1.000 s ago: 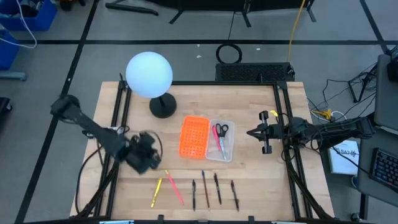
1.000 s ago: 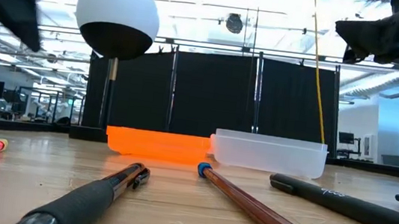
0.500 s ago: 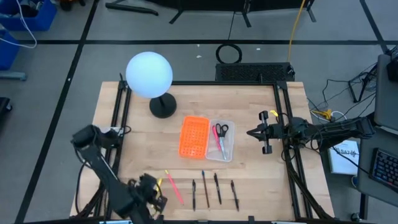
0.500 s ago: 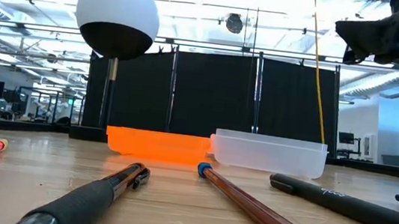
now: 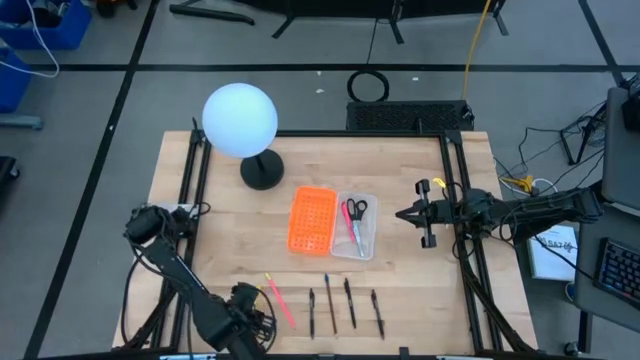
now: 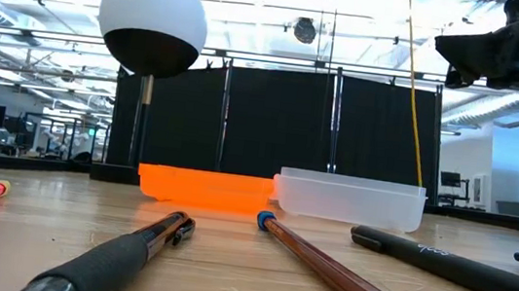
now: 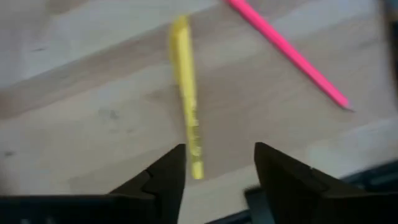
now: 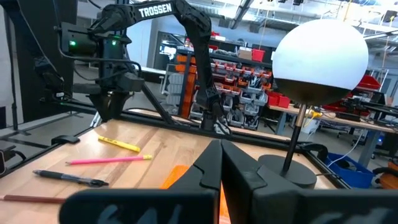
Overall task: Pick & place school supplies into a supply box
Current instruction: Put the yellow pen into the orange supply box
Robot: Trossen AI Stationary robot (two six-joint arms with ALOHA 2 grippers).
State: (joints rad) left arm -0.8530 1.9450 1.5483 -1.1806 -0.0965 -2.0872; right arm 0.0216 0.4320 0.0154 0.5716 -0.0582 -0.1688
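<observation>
- The left arm folds down to the table's near-left corner, its left gripper pointing down over the yellow pen, fingers spread wide, empty, the pen's end between them.
- A pink pen lies just beyond the yellow one, at an angle.
- The right arm reaches level over the right edge; the right gripper hangs pinched closed, empty, beside the box.
- Scissors lie in the box.
- Black pens lie near the front edge.
- "TROSSEN" is printed on the left arm.
</observation>
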